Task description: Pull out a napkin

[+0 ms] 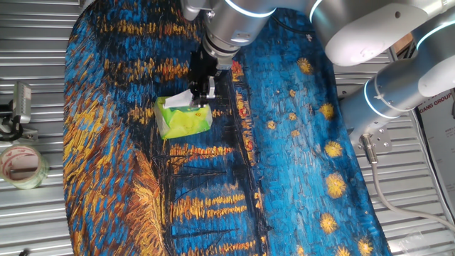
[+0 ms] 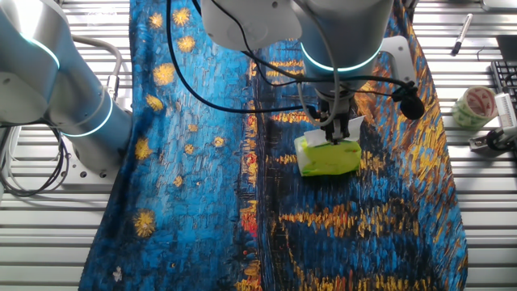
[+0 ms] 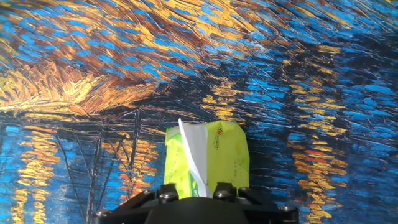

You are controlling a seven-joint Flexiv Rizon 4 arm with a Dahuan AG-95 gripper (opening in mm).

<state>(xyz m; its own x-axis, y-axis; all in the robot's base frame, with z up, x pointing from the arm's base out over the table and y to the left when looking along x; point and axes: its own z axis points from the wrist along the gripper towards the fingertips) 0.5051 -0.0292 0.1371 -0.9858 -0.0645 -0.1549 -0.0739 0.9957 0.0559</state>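
On the table [image 1: 298, 178], on a blue and gold painted cloth [image 1: 284, 142], a lime-green tissue pack [image 1: 186, 121] lies near the middle, and my hand [image 1: 202, 94] stands straight over it. The hand view gives me what the fixed cameras do not: the napkin [image 3: 194, 149] rises as a thin white sheet out of the pack [image 3: 211, 158], running back toward the black hand body at the bottom edge; the fingertips themselves are out of that frame. In one fixed view I see the napkin [image 1: 178, 101] as a white flap at the pack's top, just left of the fingers and touching them. In the other fixed view the white paper [image 2: 343, 128] shows on both sides of the hand [image 2: 334, 129], so I read the fingers as pinched narrow on it.

Off the cloth, a roll of tape [image 1: 23, 165] sits at the left in one fixed view; the other shows a tape roll [image 2: 475, 107] at the right. Nothing stands between hand and pack.
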